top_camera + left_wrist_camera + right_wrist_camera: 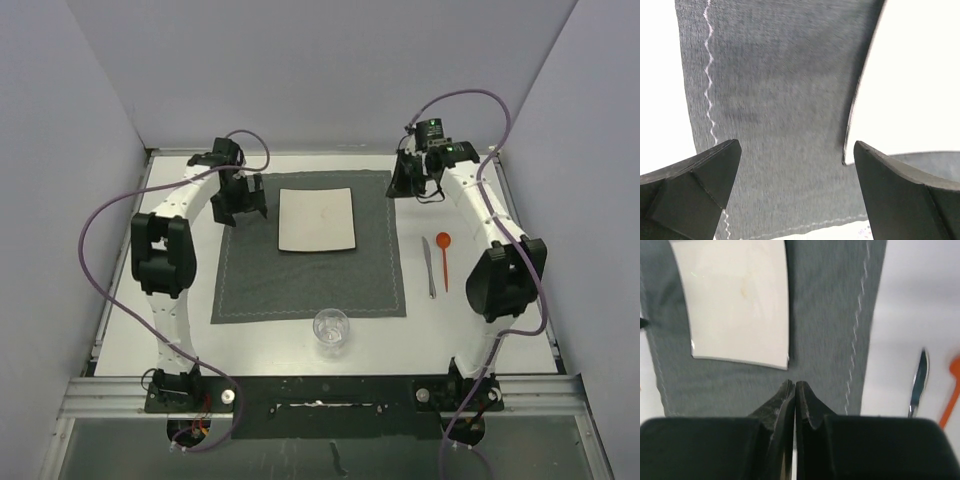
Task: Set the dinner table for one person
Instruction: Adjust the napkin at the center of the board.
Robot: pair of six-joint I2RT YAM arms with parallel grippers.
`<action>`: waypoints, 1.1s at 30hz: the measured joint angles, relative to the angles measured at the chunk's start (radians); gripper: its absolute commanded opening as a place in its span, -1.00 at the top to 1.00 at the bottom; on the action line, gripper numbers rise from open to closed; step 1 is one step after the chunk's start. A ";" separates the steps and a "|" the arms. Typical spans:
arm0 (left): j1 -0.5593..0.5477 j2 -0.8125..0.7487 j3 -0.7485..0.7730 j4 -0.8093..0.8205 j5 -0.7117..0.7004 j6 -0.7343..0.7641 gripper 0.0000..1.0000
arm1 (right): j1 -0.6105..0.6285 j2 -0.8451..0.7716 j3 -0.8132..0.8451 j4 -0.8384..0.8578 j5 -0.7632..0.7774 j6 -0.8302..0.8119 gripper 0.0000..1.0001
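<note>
Pale grey walls enclose the dinner table (pixel 400 345), a flat white rectangular top with a thin metal rim, lying beneath one dark grey stitched cloth placemat (pixel 300 285). On the placemat is one glossy white square plate (pixel 317 220), and at its near edge one clear glass tumbler (pixel 331 328). To its right lie one metal knife (pixel 429 268) and one orange spoon (pixel 443 255). The left gripper (pixel 796 147), above the placemat's left edge, has its jaws spread. The right gripper (pixel 795 385), above the far right corner, has its jaws pressed together.

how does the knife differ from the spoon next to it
The knife is silvery and slim with a pointed blade; the spoon is orange with a round bowl. The knife lies nearer the placemat, the spoon on its outer side. Both lie flat on the dinner table, roughly parallel.
</note>
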 measured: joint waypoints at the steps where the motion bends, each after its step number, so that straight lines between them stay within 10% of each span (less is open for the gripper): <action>1: 0.000 -0.040 -0.028 0.016 0.011 0.005 -0.96 | 0.008 -0.049 -0.074 0.008 0.012 0.011 1.00; 13: -0.021 -0.259 -0.222 0.119 0.142 0.076 -0.96 | 0.123 -0.303 -0.698 0.016 0.158 0.109 1.00; 33: -0.022 -0.380 -0.327 0.157 0.145 0.095 -0.96 | 0.222 -0.249 -0.861 0.003 0.267 0.188 1.00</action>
